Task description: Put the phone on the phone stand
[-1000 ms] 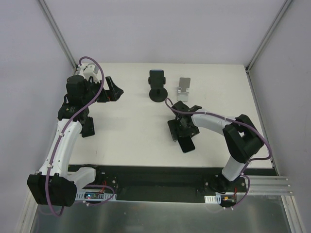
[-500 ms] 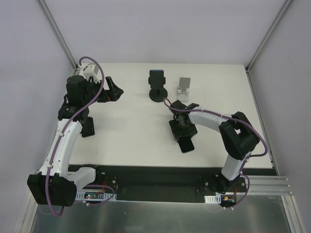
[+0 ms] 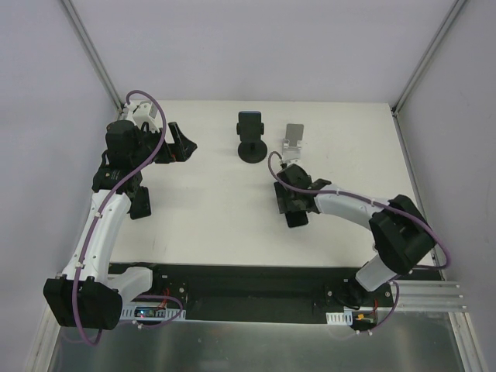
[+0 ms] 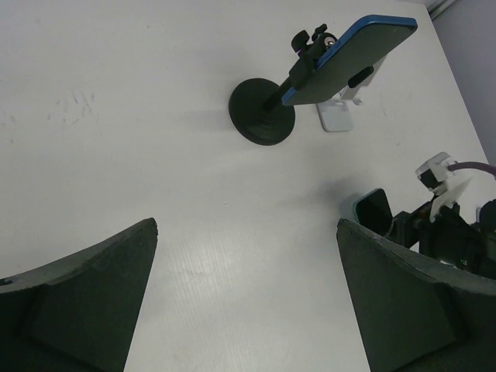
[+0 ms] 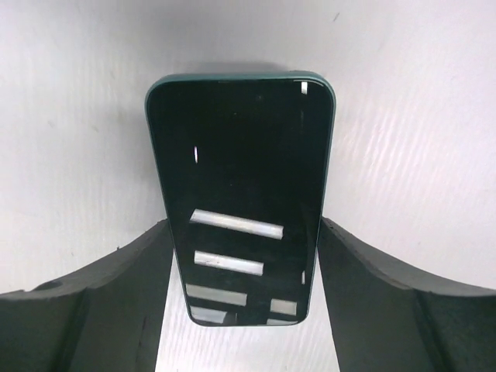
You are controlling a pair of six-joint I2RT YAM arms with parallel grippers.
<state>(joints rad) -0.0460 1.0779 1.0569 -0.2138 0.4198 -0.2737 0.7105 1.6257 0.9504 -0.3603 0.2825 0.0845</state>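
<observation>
A blue phone (image 4: 349, 62) rests on a black stand (image 4: 262, 116).

This is a robotics lab test cell: a bare white worktop (image 3: 209, 225) is boxed in by plain pale panels (image 3: 256, 46) set in aluminium struts (image 3: 93, 50) that run up the upper left and upper right of the overhead frame. Along the bottom of that frame the left arm (image 3: 105, 225) and right arm (image 3: 349, 205) are bolted to a black mounting rail (image 3: 248, 283). Purple cables (image 3: 147, 167) loop in the open, a small exposed electronics board (image 3: 151, 311) sits at lower left, and bare sheet metal (image 3: 248, 349) lies below.
</observation>
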